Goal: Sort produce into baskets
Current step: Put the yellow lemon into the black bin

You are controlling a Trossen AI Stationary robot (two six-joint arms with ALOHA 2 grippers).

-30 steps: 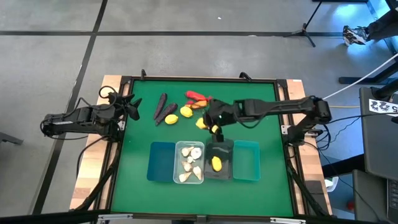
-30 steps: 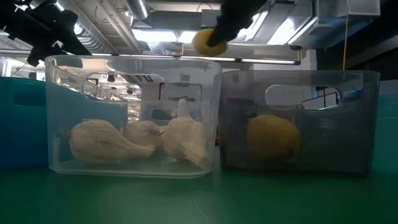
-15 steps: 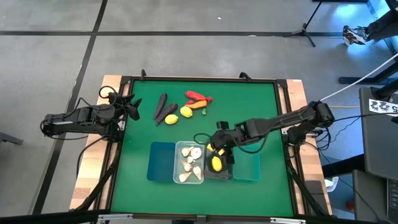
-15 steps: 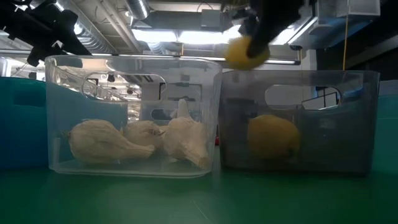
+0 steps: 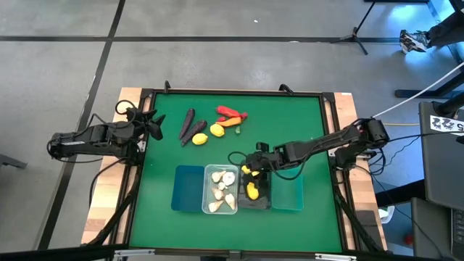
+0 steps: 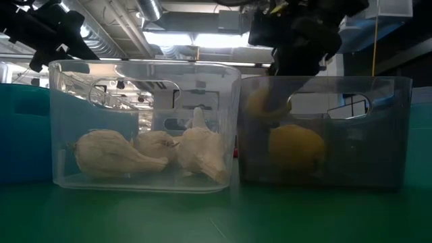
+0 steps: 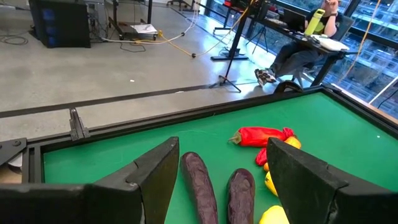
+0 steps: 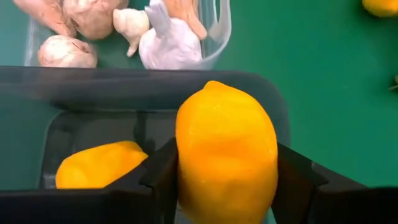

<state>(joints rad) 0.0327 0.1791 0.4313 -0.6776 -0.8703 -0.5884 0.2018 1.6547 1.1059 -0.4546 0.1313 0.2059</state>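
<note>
1. High view: the right gripper (image 5: 250,171) is reaching over the far end of the dark grey basket (image 5: 255,190), its jaws clamping a yellow lemon (image 5: 246,171). A second lemon (image 5: 251,191) is lying inside that basket. The four baskets are standing in a row near the bench's front edge: blue basket (image 5: 188,188), clear basket (image 5: 221,189) holding garlic bulbs (image 5: 220,190), dark grey, then teal basket (image 5: 288,187). Near the far edge of the green bench (image 5: 290,130), two dark purple pieces (image 5: 191,127), two loose lemons (image 5: 208,133) and red and orange pieces (image 5: 230,115) are lying together. The left gripper (image 5: 152,125) is waiting at the bench's left edge.

2. Low view: the right gripper (image 6: 297,40) is hanging above the dark grey basket (image 6: 378,135), and the held lemon (image 6: 260,102) is showing through the basket's wall just above the resting lemon (image 6: 297,150). Garlic bulbs (image 6: 155,154) are lying in the clear basket (image 6: 67,81).

3. Left wrist view: the left jaws are standing wide apart with nothing between them; beyond them, two purple pieces (image 7: 214,190) and a red piece (image 7: 261,135) are lying on the bench.

4. Right wrist view: the right jaws are gripping the lemon (image 8: 227,158) at the dark grey basket's rim (image 8: 155,87); the other lemon (image 8: 102,165) is lying on the basket floor, and garlic (image 8: 168,43) is filling the clear basket (image 8: 221,31) just beside.
</note>
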